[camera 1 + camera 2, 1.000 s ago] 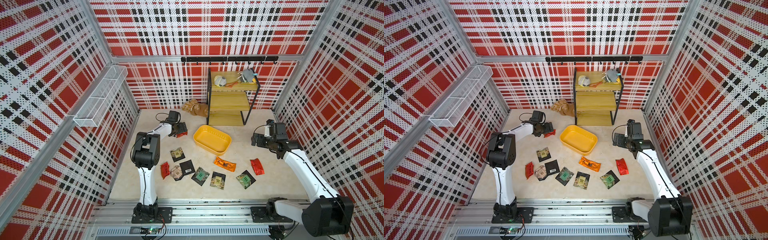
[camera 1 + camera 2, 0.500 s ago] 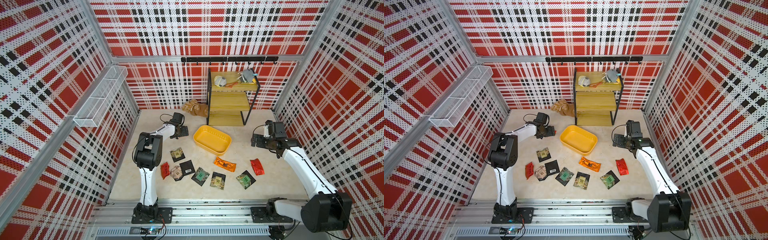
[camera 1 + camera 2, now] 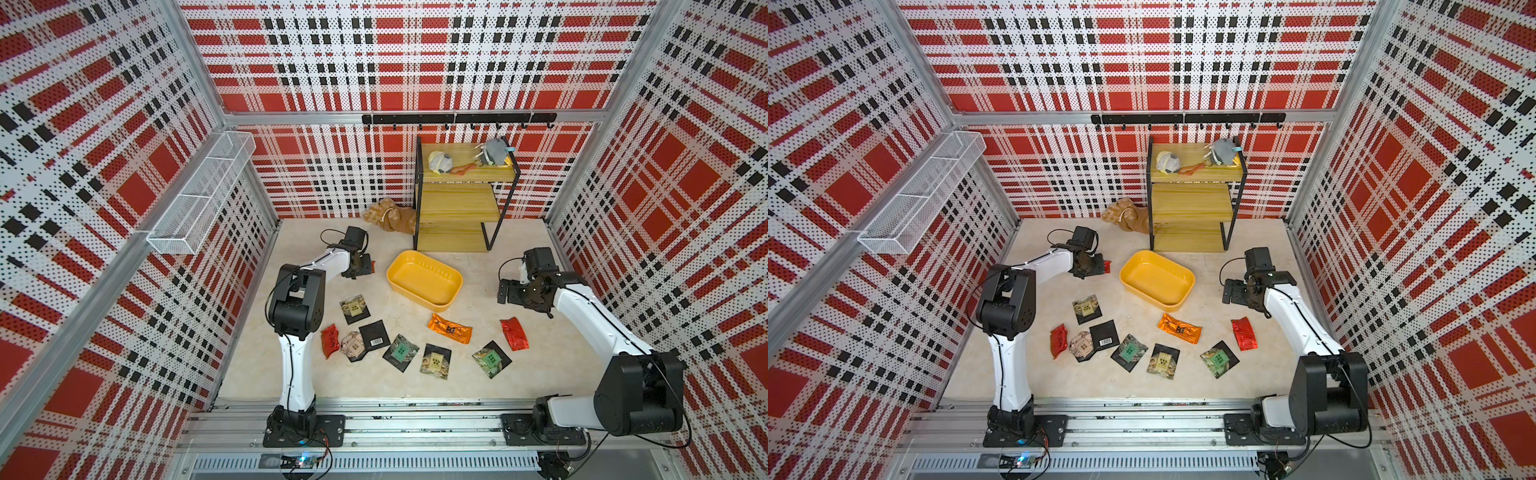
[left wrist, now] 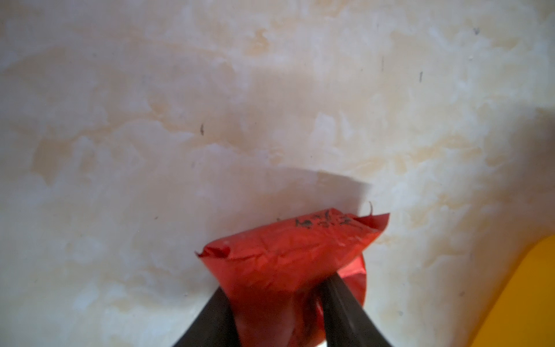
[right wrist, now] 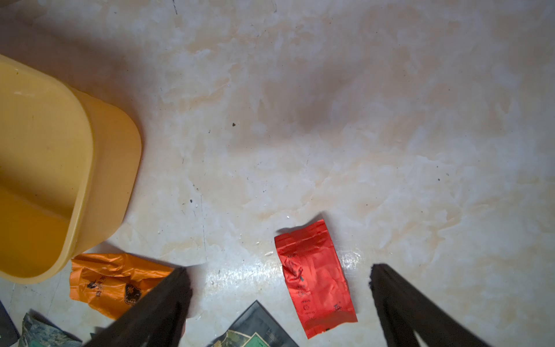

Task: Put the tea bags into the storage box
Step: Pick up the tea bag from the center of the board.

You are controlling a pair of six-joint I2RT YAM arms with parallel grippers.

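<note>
left pincer (image 4: pixel 274 290) is clamped on a red foil tea bag (image 4: pixel 288 255): in the left wrist view both black fingers (image 4: pixel 210 315) press into its crumpled lower part, and its free end sticks out past the tips over the marbled table (image 4: pixel 150 120). whether that end touches the table i cannot tell. in both top views this pincer sits low, just beside the end of the yellow storage box (image 3: pixel 446 306) nearest the left arm. only a sliver of red shows at its tip, outside the box

right pincer (image 5: pixel 279 272) stands with its jaws wide apart, gripping nothing, on the opposite side of the box. in the right wrist view a second red tea bag (image 5: pixel 315 279) lies flat on the table, seen between the spread fingers. a top view shows that bag (image 3: pixel 514 333) near the pincer, toward the front rail, apart from it

an orange tea bag (image 3: pixel 450 329) lies just in front of the box. black tea bags (image 3: pixel 400 352) with green or tan labels are scattered in a loose row across the front of the table. a third red tea bag (image 3: pixel 329 340) lies at the left end of that row, near the left arm. all of them are outside the box

behind the box stands a wooden shelf (image 3: pixel 457 208), with a brown plush toy (image 3: pixel 388 214) beside it. a white wire basket (image 3: pixel 203 195) hangs on the left wall
</note>
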